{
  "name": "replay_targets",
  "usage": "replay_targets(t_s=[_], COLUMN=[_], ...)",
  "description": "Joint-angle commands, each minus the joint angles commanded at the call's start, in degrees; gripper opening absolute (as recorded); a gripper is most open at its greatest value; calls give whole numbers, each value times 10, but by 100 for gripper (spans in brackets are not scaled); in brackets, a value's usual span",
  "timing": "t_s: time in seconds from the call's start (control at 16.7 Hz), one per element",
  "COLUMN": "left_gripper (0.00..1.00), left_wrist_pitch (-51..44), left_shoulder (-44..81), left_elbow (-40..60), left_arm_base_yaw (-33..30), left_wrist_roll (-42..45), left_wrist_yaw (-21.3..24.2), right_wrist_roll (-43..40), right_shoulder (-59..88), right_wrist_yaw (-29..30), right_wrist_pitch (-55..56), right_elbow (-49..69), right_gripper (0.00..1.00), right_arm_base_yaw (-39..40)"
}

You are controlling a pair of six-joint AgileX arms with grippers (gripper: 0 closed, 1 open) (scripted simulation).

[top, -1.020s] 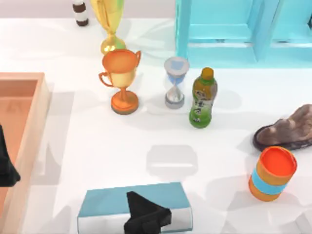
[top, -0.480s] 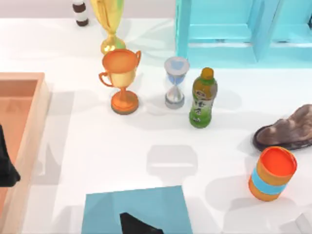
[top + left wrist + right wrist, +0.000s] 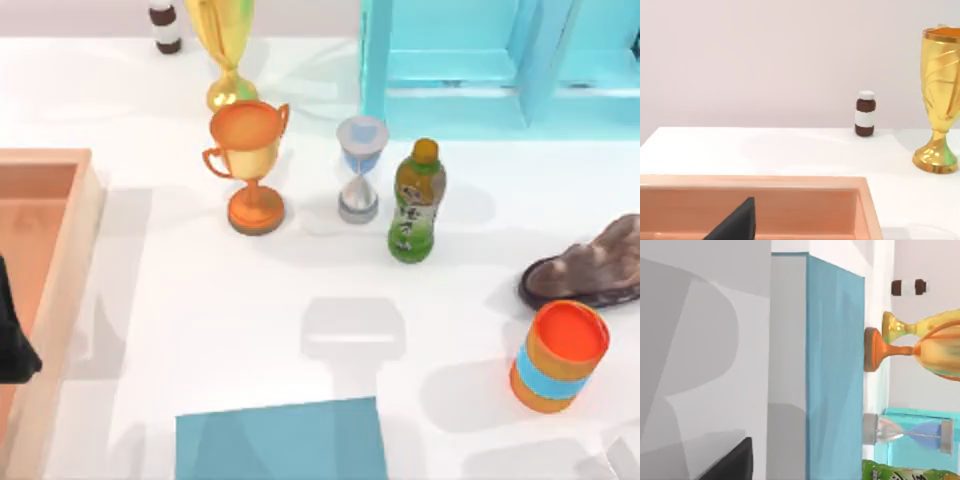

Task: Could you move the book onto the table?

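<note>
Book: flat dusty teal-blue book (image 3: 280,440) with white page edges is lying at the near edge of the glossy white table (image 3: 200,300), cover up.
Right gripper (image 3: 732,462): dark tip is showing just beside the book's page edges; finger state cannot be told.
Left gripper (image 3: 735,222): is sitting over the orange-brown wooden tray (image 3: 60,250) at the table's left edge; fingers unclear too.
</note>
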Motion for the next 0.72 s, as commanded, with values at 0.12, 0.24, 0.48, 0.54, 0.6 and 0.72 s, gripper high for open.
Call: replay_targets(t_s=[0.12,0.24,0.48,0.54,0.6,0.72], left_gripper=[100,100,100,100,100,100], left_wrist_pitch=[0,0,0,0,0,0], left_shoulder=[0,0,0,0,0,0], left_elbow=[0,0,0,0,0,0], left_arm_base_yaw=[0,0,0,0,0,0], left_wrist_roll=[0,0,0,0,0,0], left_wrist_yaw=[0,0,0,0,0,0], right_wrist_roll=[72,135,222,234,240,242], right_shoulder=[12,21,33,35,36,36], right_wrist_yaw=[18,33,55,58,59,59], right_wrist_pitch=[-91,-171,-280,-293,-301,-302], right_elbow=[31,59,98,103,106,107], right_gripper=[100,100,100,100,100,100], right_arm_base_yaw=[29,54,83,86,88,88])
